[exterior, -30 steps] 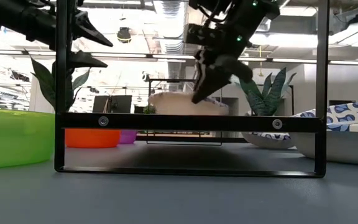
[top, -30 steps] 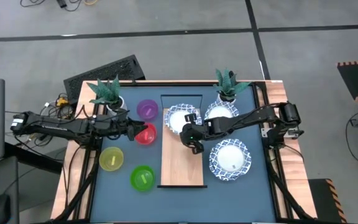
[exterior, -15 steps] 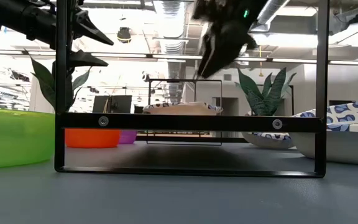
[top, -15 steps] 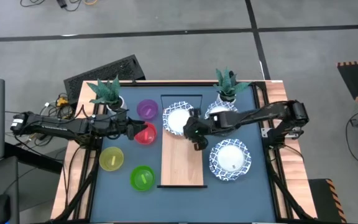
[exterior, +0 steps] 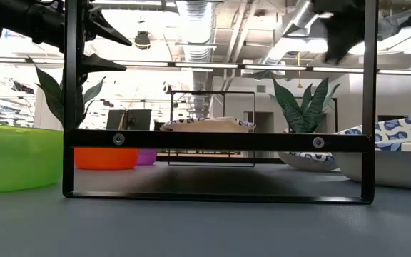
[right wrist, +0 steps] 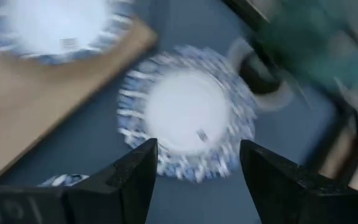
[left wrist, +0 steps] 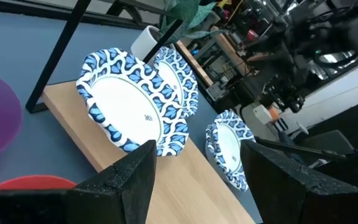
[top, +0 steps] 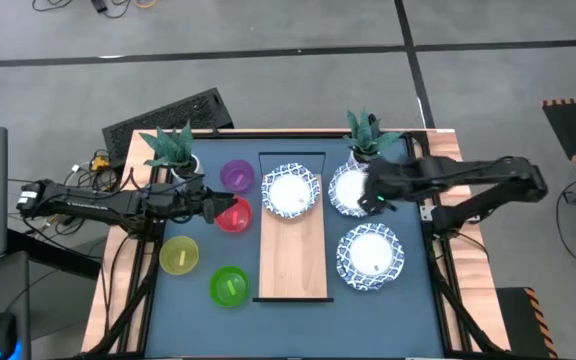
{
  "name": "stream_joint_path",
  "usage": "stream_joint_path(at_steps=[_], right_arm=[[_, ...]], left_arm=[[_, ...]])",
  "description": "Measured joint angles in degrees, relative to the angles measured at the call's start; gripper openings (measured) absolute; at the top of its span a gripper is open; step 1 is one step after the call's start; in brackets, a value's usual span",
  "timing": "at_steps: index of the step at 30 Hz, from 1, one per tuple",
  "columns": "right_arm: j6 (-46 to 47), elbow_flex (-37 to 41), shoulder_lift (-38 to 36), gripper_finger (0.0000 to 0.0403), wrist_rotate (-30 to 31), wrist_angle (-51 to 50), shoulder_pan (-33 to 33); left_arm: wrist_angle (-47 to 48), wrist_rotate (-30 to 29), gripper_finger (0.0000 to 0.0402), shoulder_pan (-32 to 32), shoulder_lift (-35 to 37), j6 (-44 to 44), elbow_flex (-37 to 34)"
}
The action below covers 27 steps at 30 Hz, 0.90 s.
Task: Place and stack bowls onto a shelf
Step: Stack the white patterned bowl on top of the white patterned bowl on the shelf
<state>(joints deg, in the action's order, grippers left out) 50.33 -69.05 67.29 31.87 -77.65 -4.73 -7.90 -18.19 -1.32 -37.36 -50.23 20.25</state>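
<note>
Near edge of the desk [top: 418, 300], high view: green bowl [top: 230, 286] at 7 o'clock, yellow bowl [top: 179, 256] just beyond it, a stack of two blue-patterned bowls [top: 370, 255] at 4 o'clock, right of the shelf [top: 293, 255].

Mid-desk: the plank's near and middle stretch is bare. Red bowl [top: 233, 215] at 9 o'clock, with the left gripper [top: 213, 208] well above it; jaws parted, holding nothing, per the left wrist view.

Far end: one patterned bowl [top: 292, 192] sits on the shelf at 12 o'clock. Purple bowl [top: 237, 176] to its left. A second patterned bowl [top: 356, 190] rests on the desk at 1 o'clock; the right gripper [top: 376, 197] hovers above it, jaws spread wide and empty. Two potted plants [top: 366, 140] at the far corners.

Risk: the right jaws could clip the plant leaves close behind that bowl, or pinch only the flared rim so the bowl tips and slides.

Writing: a small label in each patterned bowl's centre, unreadable.
</note>
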Motion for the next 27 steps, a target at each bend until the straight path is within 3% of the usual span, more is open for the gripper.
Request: stream_joint_path(at_steps=[5, 12, 16, 27], right_arm=[[22.95, 13.64, -10.07, 0.0255, 2.77, 1.84, -4.71], [40.51, 30.82, -14.85, 0.0255, 2.72, 11.37, -7.27], [43.62, 36.09, -14.87, 0.0255, 2.78, 17.71, -6.87], [40.90, 38.55, -14.60, 0.0255, 3.31, 22.08, -0.21]], left_arm=[[0.00, -0.07, 0.0218, 0.00, 0.00, 0.03, 0.00], [0.02, -0.29, 0.0218, 0.02, 0.00, -0.01, 0.00], [0.02, -0.33, 0.0218, 0.02, 0.00, -0.03, 0.00], [1.01, -0.66, 0.0218, 0.04, -0.02, -0.01, 0.00]])
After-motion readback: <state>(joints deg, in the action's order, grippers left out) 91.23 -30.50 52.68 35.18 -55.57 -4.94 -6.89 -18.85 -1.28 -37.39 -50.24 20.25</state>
